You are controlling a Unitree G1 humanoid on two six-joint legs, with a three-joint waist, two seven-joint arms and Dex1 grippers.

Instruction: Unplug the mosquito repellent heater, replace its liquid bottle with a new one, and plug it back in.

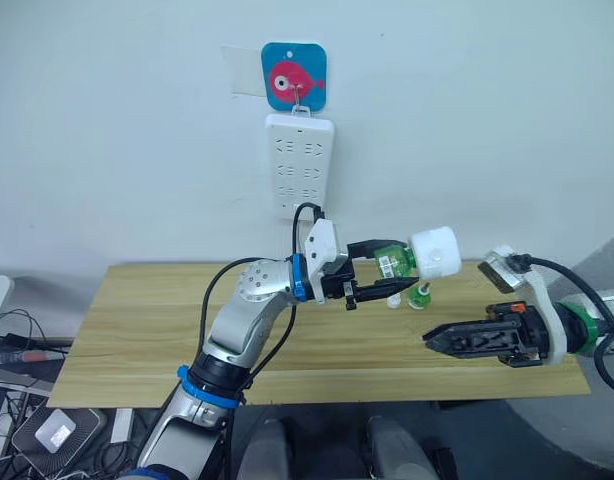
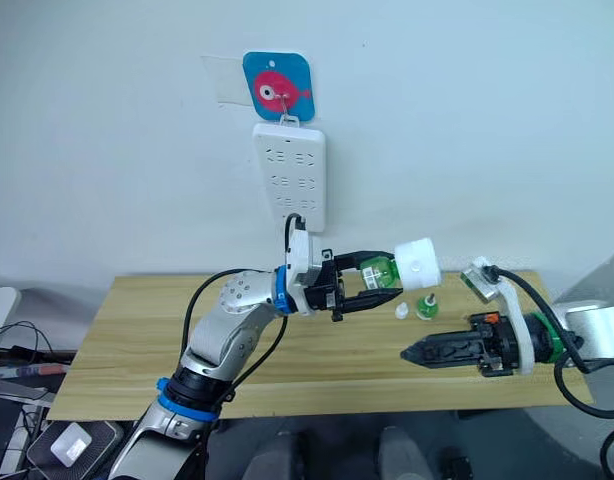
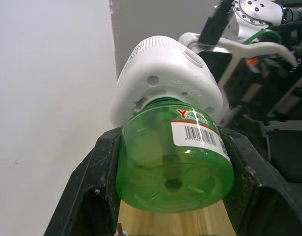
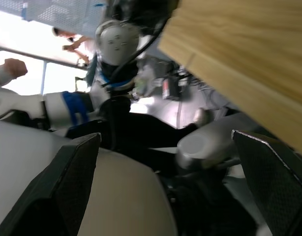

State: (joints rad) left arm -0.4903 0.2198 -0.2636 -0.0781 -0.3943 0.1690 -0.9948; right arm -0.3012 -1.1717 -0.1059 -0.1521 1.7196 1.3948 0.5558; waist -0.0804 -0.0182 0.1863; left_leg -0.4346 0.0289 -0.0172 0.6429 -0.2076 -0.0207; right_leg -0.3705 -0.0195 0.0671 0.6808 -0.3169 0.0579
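My left gripper (image 1: 392, 277) is held above the wooden table (image 1: 137, 330), shut on a green liquid bottle (image 3: 175, 162) with a barcode label. The bottle's neck sits inside the white mosquito repellent heater (image 1: 435, 252), which juts out past the fingertips, to the right. A second small green bottle (image 1: 420, 296) stands on the table just below it, beside a small white cap (image 1: 394, 300). My right gripper (image 1: 437, 341) hovers high over the table's right front, pointing left, open and holding nothing.
A long white power strip (image 1: 299, 165) hangs on the wall under a blue fish hook (image 1: 294, 76), behind and above the left gripper. Cables and boxes lie on the floor at the left (image 1: 27, 400).
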